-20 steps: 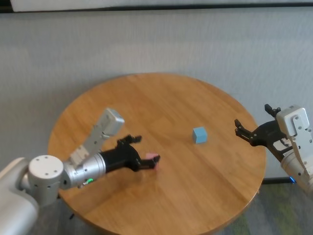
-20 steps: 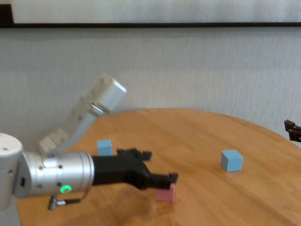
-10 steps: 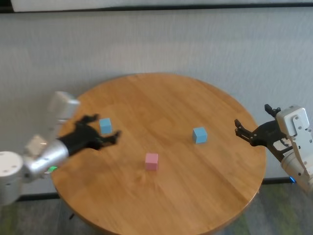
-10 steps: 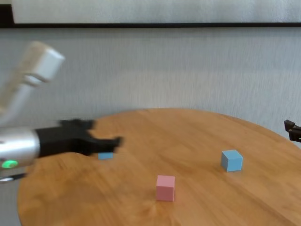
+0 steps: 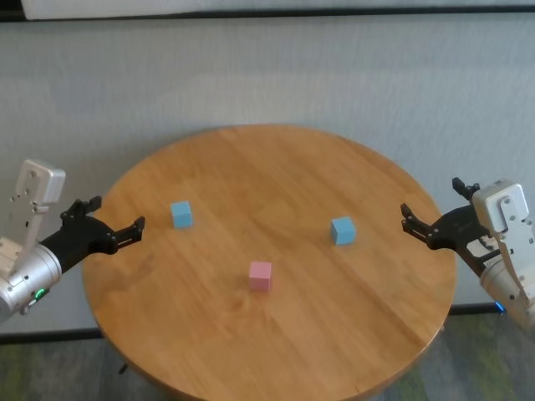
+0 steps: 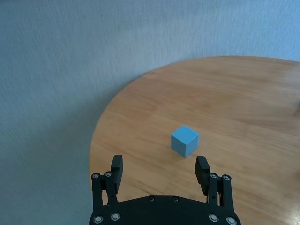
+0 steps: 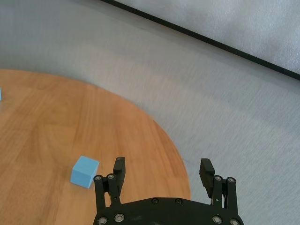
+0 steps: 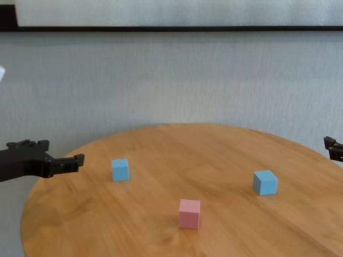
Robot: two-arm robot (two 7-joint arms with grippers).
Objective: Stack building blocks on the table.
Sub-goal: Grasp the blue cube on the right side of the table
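Note:
Three building blocks lie apart on the round wooden table [image 5: 276, 175]. A pale pink one [image 5: 260, 275] [image 8: 189, 213] sits near the middle front. One light blue block [image 5: 180, 214] [image 8: 120, 169] [image 6: 184, 139] is at the left, another [image 5: 341, 230] [image 8: 265, 182] [image 7: 85, 171] at the right. My left gripper [image 5: 107, 223] [image 6: 159, 170] hovers open and empty at the table's left edge, short of the left blue block. At the right edge my right gripper [image 5: 435, 219] [image 7: 163, 171] stands open and empty, beside the right blue block.
A pale grey wall [image 5: 276, 75] rises behind the table, with a dark strip [image 8: 177, 28] high up. The table's rim [image 6: 93, 145] drops off just by each gripper.
My left gripper has moved away from the pink block near the table's middle and drawn back left to the table's edge, fingers open. The right arm has not moved.

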